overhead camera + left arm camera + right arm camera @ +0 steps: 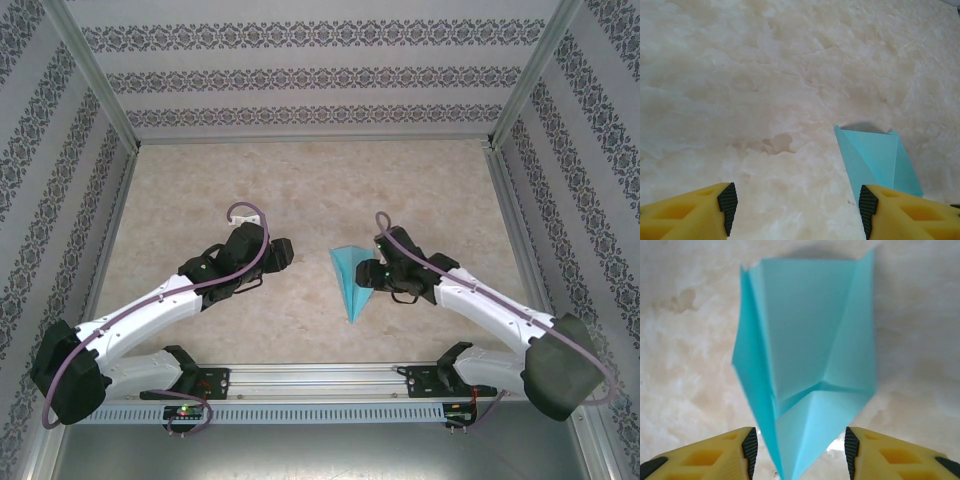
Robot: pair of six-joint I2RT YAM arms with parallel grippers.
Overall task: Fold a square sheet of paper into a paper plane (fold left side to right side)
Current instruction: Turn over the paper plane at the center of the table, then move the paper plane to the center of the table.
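Marbled table [300,180]: paper plane [350,278] laid flat mid-table. Right gripper [797,452] held apart astride plane's narrow end, pads clear of paper. Left gripper [797,210] spread wide, well left of plane.

A lab test cell is suggested: a marble-patterned counter [300,180] is enclosed by wallpapered panels [320,80] on aluminium posts [98,85], with the left arm [150,310] and right arm [490,300] bolted to a rail [320,378]

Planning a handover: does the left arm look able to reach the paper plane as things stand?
Probably yes: only bare table separates the open left gripper from the paper plane. The right gripper, open around its tip, might crowd it.
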